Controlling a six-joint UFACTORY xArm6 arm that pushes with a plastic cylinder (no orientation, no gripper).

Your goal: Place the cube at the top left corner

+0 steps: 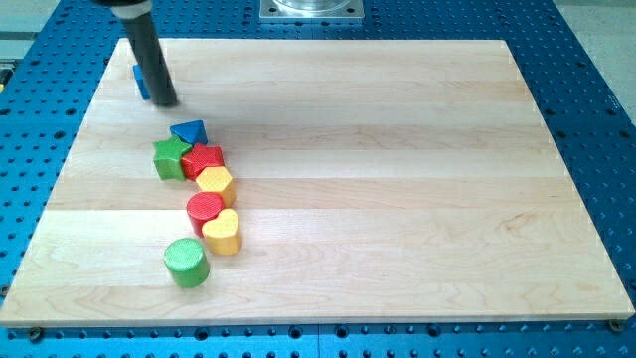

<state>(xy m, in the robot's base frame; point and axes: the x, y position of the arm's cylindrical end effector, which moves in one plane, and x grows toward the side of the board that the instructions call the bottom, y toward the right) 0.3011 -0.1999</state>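
Near the board's top left corner, my tip sits just to the view's right of the blue cube, which is mostly hidden behind the rod and close to the wooden board's left edge. I have no fingers to open or close, only the rod. I judge the task nearly done, with perhaps a small nudge further into the corner left; the other blocks cluster well below

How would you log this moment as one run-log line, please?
my tip at blue cube, near board's top left corner | cube mostly hidden by rod | blue triangle and other blocks clustered below, apart from tip
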